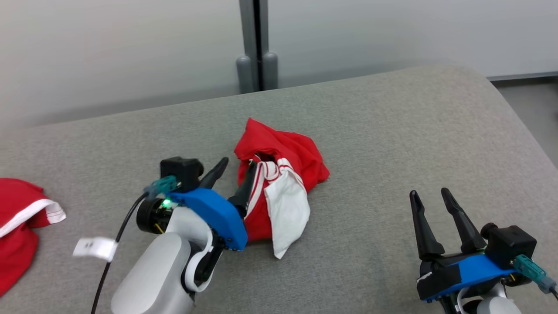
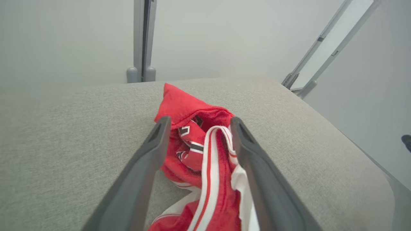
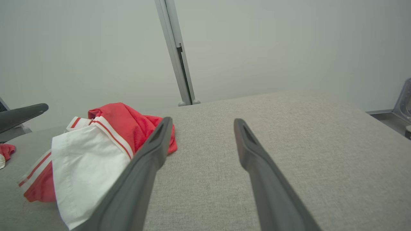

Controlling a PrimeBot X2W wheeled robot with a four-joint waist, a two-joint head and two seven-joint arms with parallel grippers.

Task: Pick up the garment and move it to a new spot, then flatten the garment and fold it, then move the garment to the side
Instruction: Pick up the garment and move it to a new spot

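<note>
We're looking down on a broad grey fabric surface [image 1: 392,131], its far right corner rounded off. Around the middle, a little to the left, lies the red garment [image 1: 296,152], crumpled in a heap, with a white panel and red-striped trim spilling toward the near side. At the left edge lies another red-and-white cloth [image 1: 17,257], well apart from it.

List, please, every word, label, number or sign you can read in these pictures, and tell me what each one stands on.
No text here can be read.
Red garment: black-and-white printed shapes among the folds, crumpled and partly hidden, unreadable.
White tag at the lower left of the head view: faint dark marks, too blurred to read.
</note>
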